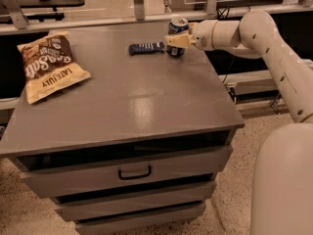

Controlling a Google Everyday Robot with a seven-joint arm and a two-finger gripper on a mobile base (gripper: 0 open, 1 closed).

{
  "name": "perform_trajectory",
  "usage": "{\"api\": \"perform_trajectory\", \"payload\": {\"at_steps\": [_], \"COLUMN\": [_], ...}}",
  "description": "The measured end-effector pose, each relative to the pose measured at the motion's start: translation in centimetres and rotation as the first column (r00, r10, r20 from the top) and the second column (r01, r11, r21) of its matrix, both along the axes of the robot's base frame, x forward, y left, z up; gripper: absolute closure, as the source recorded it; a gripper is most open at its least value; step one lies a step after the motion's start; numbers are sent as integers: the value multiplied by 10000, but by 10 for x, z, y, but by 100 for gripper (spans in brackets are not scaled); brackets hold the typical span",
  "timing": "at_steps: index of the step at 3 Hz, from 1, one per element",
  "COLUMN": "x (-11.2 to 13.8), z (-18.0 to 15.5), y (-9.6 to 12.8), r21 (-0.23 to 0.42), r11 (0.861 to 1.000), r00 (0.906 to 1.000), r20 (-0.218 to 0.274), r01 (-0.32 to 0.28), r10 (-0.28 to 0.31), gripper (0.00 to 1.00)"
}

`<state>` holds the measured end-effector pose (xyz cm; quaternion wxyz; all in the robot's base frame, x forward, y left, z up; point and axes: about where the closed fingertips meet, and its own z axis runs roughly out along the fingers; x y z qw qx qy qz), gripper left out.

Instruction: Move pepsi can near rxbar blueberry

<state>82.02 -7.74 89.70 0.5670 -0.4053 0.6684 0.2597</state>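
Observation:
The pepsi can (177, 33) stands upright at the far right of the grey cabinet top (122, 97). It is dark blue with a silver top. My gripper (178, 40) reaches in from the right and is opening around the can, its tan fingers (175, 40) across the can's side. The rxbar blueberry (146, 48), a flat dark blue bar, lies just left of the can, a short gap away.
A large tan and brown chip bag (49, 65) lies at the far left of the top. The cabinet has a handled drawer (134, 173) in front. My white arm (274, 58) spans the right side. Shelving and metal posts stand behind.

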Motion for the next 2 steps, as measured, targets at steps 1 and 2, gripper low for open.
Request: {"api": "perform_trajectory", "payload": {"at_steps": [1,2], "x": [3,4], "z": [-3,-5], "y": [8,17], "r21": [98,180], "r11": [9998,9990], "r00": [9998,9989], "r20": [-135,-212], "r01": [-166,-405], "r10": [167,409], "gripper": [36,15]}}
